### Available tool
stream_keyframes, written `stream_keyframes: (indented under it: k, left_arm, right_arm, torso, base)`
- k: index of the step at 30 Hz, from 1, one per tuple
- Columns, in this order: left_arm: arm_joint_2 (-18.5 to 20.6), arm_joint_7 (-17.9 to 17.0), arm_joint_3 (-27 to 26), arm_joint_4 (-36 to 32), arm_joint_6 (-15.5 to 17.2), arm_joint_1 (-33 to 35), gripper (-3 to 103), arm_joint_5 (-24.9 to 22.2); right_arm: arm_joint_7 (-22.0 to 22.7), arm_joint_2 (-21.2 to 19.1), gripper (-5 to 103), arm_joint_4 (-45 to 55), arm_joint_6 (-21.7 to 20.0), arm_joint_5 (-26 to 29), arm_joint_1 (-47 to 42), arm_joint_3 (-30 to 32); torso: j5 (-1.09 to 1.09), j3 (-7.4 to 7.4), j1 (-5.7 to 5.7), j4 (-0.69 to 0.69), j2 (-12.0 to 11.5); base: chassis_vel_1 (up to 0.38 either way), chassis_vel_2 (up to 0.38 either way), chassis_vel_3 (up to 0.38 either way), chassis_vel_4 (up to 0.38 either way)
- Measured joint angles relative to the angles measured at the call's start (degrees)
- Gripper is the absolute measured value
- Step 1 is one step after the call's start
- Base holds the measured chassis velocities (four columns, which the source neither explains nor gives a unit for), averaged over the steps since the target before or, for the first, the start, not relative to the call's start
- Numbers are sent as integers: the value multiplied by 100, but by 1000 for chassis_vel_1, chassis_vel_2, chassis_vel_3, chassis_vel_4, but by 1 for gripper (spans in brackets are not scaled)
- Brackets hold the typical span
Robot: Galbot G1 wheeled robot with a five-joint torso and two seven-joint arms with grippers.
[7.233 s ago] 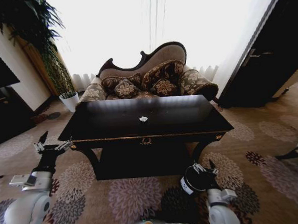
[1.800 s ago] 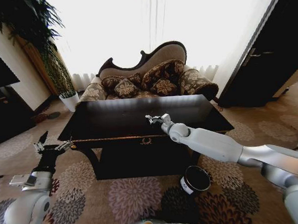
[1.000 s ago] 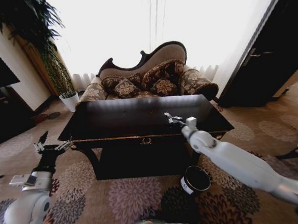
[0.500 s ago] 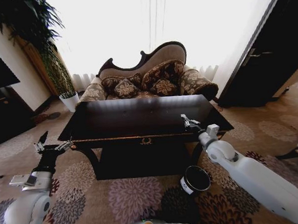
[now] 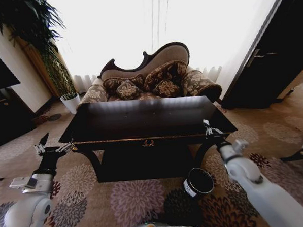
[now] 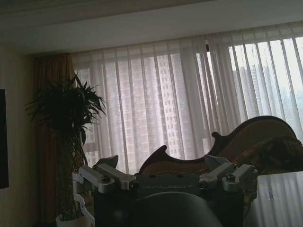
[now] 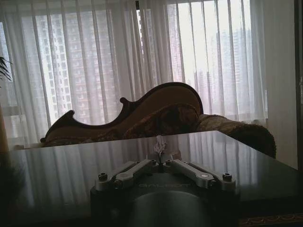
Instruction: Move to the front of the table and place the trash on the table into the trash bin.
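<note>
The right gripper (image 5: pixel 207 127) had come back from the middle of the table (image 5: pixel 116 126) to its front right corner, where it hung just above the edge with its fingers pinched together on a white paper wad (image 7: pixel 159 143). Seven seconds before, that wad had lain alone near the centre of the glossy black top; now the tabletop showed nothing but window glare. In the right wrist view the wad stuck up between the closed fingertips, with the table's surface stretching away behind it toward the sofa (image 7: pixel 161 113).

The trash bin (image 5: pixel 198 182) stood on the patterned carpet (image 5: pixel 130 201) by the table's front right leg, below the gripper and a little toward the robot, in the same spot as before.

The left gripper (image 5: pixel 51 148) had not shifted at all: it waited low off the table's front left corner, its fingers spread apart and holding nothing. From its own wrist view the potted plant (image 6: pixel 66 127) and the curtains (image 6: pixel 189 94) showed beyond it.
</note>
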Motion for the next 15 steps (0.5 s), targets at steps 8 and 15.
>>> stream_keyframes:
  k: [8, 15]
  left_arm:
    - [0, 0, 0, 0, 0, 0, 100, 0]
    - [0, 1, 0, 0, 0, 0, 100, 0]
  right_arm:
    - [-305, 805, 0, 125, 606, -551, -767, 584]
    - [-559, 2025, 0, 87, 1000, -1013, -1340, 601]
  torso:
    - [0, 0, 0, 0, 0]
    - [0, 0, 0, -1, 0]
  base:
    - [0, 0, 0, 0]
    - [0, 0, 0, 0]
